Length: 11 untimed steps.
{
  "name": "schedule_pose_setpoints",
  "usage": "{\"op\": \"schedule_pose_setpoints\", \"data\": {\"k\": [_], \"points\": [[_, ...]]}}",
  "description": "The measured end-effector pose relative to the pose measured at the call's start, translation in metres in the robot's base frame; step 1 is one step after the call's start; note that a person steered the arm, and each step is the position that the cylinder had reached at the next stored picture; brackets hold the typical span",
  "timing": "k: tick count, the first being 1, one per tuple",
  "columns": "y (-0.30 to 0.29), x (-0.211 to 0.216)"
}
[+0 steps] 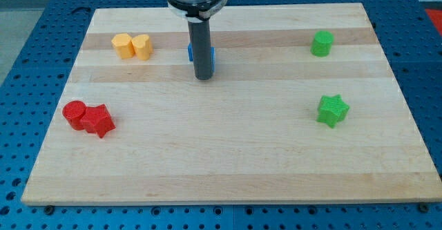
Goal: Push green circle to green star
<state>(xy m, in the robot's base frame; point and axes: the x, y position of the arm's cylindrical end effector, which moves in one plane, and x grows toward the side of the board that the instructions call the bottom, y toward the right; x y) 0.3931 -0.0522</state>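
The green circle (322,43) sits near the view's top right on the wooden board. The green star (333,110) lies below it, toward the view's right middle, well apart from it. My tip (204,77) is at the view's top centre, far to the left of both green blocks. It stands right in front of a blue block (211,57) that the rod mostly hides.
A yellow hexagon (123,45) and a yellow block (141,47) touch each other at the top left. A red circle (74,113) and a red star (99,121) touch at the left. The board's edge (228,202) runs along the bottom.
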Motion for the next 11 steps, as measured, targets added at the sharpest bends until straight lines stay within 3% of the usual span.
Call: {"op": "schedule_pose_setpoints", "data": {"k": [2, 4, 5, 7, 9, 10, 11], "points": [[0.075, -0.01], [0.113, -0.1], [0.172, -0.114], [0.223, -0.068], [0.224, -0.004], [0.239, -0.044], [0.291, -0.076]]}}
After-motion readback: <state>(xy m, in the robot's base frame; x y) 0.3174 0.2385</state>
